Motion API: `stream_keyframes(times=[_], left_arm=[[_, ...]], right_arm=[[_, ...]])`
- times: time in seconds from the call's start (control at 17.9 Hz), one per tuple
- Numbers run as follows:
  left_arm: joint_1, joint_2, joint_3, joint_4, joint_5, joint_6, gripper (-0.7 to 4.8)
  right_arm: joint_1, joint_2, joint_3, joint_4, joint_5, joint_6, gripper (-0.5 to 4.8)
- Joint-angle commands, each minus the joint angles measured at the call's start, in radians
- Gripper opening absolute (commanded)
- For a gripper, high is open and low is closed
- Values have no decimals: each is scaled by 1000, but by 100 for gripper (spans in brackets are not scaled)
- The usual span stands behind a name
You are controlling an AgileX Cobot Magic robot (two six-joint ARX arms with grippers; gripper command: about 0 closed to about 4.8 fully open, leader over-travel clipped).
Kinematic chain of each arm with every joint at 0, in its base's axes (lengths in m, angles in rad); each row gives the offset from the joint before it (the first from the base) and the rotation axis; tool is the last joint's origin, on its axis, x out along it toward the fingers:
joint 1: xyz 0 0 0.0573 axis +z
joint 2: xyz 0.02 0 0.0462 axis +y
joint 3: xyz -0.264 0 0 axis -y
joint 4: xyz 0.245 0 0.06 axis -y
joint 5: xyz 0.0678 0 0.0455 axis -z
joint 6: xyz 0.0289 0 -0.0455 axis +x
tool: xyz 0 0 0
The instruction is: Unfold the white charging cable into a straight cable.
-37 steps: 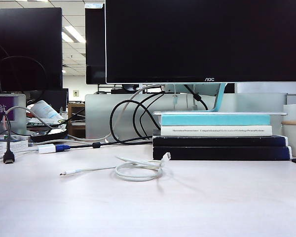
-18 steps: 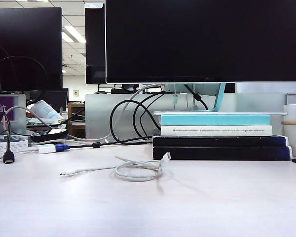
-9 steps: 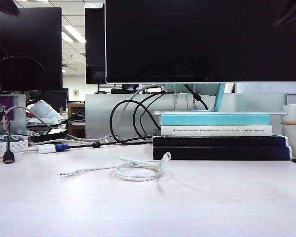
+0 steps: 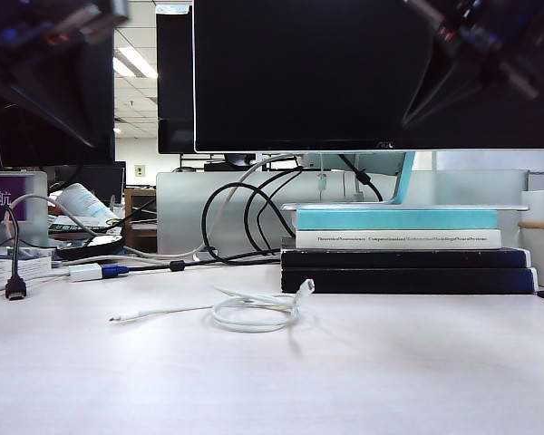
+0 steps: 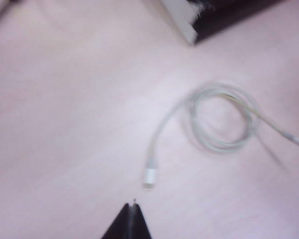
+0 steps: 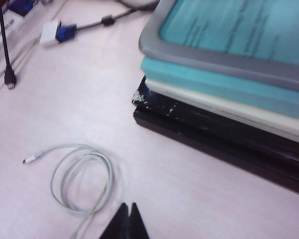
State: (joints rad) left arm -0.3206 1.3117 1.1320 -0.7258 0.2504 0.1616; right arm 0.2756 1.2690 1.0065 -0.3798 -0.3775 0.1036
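White charging cable [image 4: 254, 313] unmoved; left tool [image 5: 133, 203], right tool [image 6: 129, 205] newly overhead

The white charging cable [image 4: 250, 313] lies on the table [image 4: 363, 381], wound into a loose flat coil of a few loops near the middle. One end runs out straight to the left and stops at a small metal-tipped plug. The other end rises from the right of the coil, its white plug lifted off the table.

Ceiling lights [image 4: 131, 62] give bright, even light; soft shadows fall beneath the white charging cable [image 4: 254, 313]. The left wrist view is blurred; both arms smear in the exterior view.
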Motion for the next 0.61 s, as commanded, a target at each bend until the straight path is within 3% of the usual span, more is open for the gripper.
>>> stream_keyframes(times=[0.06, 0.17, 0.45, 0.56, 0.61], left_arm=[[-22, 37, 16, 8, 21, -17, 44], [-38, 65, 34, -13, 23, -27, 192], [-93, 126, 85, -56, 23, -28, 219], [-108, 154, 105, -84, 21, -28, 404], [-114, 176, 115, -113, 38, -26, 479]], right_arm=[[0, 41, 7, 18, -75, -46, -6], [2, 62, 7, 18, -78, -53, -6], [2, 166, 63, 15, -118, -63, -6], [3, 235, 102, 12, -159, -79, 13], [3, 282, 125, 11, -190, -79, 81]])
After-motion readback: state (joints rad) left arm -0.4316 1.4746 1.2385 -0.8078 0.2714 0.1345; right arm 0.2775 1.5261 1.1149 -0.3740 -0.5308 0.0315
